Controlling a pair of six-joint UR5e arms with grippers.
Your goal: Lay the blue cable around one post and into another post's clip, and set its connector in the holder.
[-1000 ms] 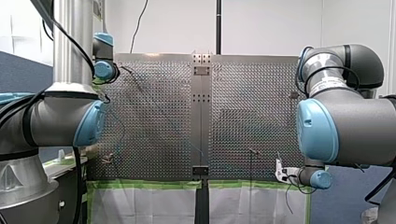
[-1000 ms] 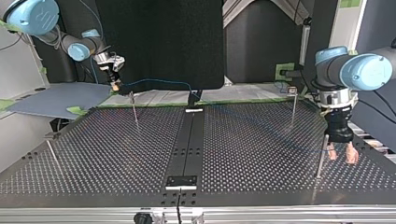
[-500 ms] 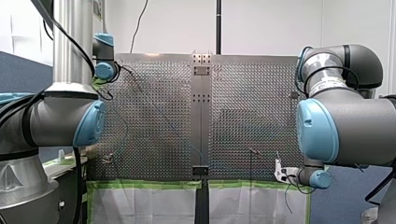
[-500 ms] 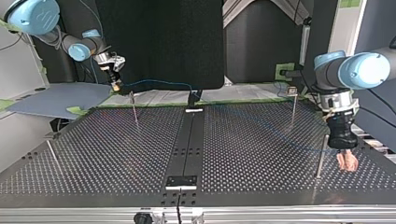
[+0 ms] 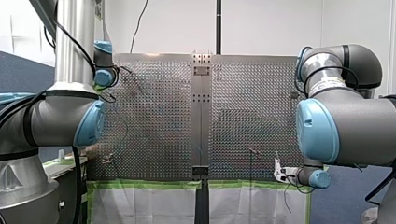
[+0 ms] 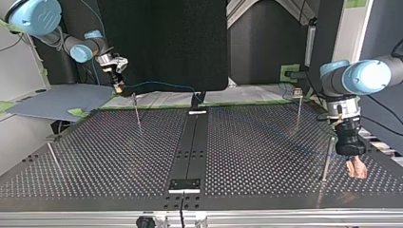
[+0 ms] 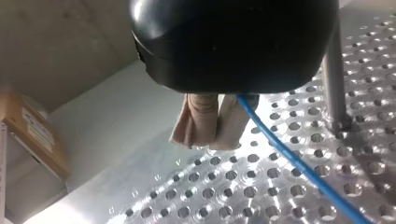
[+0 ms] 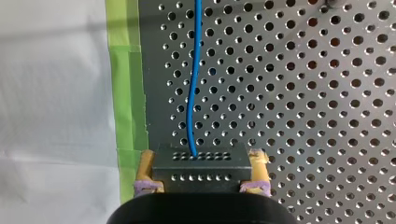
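Cable: pinched in left claw, beige pads closed, running over bench past post just beside it, toward connector clamped in right claw, yellow pads.

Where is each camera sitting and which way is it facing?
Front view: behind and above the arms, looking out over the perforated table; my left arm and my right arm flank it.
Top view: across the table, facing back at both arms, sides crossed.
Left wrist view: on my left wrist, looking along beige pads beside a post.
Right wrist view: on my right wrist, over green tape; yellow pads clamp the connector.
Shared: the blue cable runs through both wrist views.
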